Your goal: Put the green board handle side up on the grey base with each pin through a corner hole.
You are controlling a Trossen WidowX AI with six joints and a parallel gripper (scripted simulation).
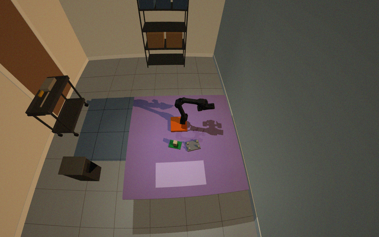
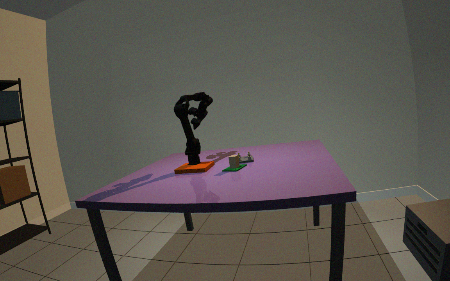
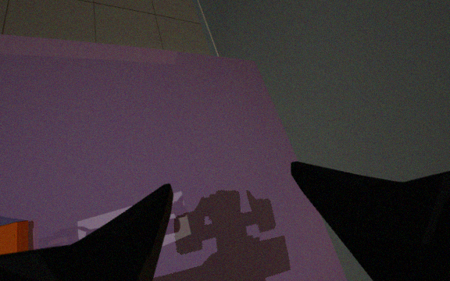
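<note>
From the top we see the green board (image 1: 171,145) (image 2: 234,169) flat on the purple table (image 1: 143,176) (image 2: 289,181), its pale square handle (image 1: 175,143) (image 2: 233,161) up, just beside the grey four-post base (image 1: 192,146) (image 2: 249,160).

In the exterior view, the handle partly hides the base from us.

At the wrist, our gripper (image 3: 232,178) stands wide open, holding nothing.

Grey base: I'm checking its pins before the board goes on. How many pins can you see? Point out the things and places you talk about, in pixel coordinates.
4: one pin (image 1: 187,143) (image 1: 196,141) (image 1: 198,146) (image 1: 189,148) near each corner of the base (image 1: 192,149); the exterior view may hide some.
</note>
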